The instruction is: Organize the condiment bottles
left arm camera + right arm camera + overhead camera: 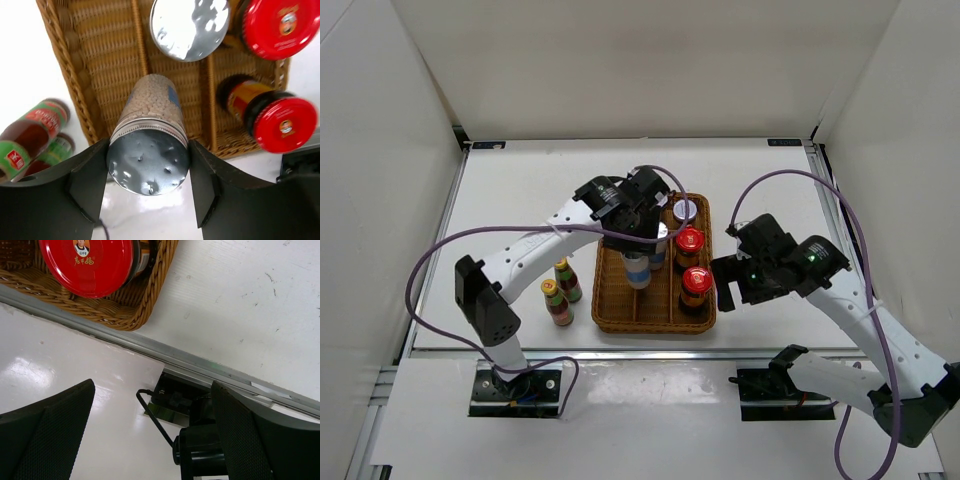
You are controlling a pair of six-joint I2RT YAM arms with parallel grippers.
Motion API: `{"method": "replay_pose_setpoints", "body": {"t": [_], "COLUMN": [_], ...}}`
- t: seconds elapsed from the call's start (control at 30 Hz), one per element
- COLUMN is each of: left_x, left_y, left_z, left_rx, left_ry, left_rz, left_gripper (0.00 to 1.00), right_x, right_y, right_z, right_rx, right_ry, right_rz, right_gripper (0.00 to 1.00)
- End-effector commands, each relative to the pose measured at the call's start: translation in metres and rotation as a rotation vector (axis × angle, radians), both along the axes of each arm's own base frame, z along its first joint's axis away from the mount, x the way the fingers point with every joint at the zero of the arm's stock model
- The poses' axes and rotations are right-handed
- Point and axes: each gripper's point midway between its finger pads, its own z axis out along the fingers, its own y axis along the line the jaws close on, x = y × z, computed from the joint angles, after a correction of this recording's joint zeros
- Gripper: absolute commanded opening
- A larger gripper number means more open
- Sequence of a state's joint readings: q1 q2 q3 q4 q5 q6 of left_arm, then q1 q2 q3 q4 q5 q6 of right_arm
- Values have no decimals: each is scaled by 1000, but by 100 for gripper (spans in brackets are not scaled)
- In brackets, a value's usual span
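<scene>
The left tool [148, 172] is half spread, its black fingers pinching the dimpled silver lid end of a tall clear cylindrical bottle of white granules [152, 107] over the middle compartment of the brown woven wicker tray [75, 75]. The right tool [152, 390] is spread wide and holds nothing, just beside the tray's near right corner. Two glossy red-capped dark jars [690, 238] stand in the right compartment. Two yellow-capped bottles [558, 300] stand on the white table [520, 190], left of the tray.

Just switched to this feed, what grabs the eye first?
The left hand grips a silver-lidded bottle over the wicker tray. Two red-capped jars sit along the tray's right side, and two yellow-capped bottles stand on the table left of it.
</scene>
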State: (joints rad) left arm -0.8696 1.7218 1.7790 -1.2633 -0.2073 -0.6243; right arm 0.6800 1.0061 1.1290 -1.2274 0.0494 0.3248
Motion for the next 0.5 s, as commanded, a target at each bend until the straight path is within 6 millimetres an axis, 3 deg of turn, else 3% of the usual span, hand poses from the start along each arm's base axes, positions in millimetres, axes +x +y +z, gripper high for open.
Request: {"method": "replay_pose_setpoints", "body": {"t": [0.0,0.27,0.47], "left_x": [9,5,-12], "left_y": [-24,-49,-67], "left_z": [29,-16,-26], "left_rx": [-154,-86,-66], "left_ry": [-115,-53,-42], "left_rz": [13,-25,-73], "left_gripper": [11,11,11], "right_x": [3,1,1], "right_y": [-1,0,0], "right_z": [-1,-1,-1], "right_rx": [-3,4,4], "right_ry": [-10,-5,-5], "right_rz": [-13,-9,-9], "right_gripper": [100,100,100]}}
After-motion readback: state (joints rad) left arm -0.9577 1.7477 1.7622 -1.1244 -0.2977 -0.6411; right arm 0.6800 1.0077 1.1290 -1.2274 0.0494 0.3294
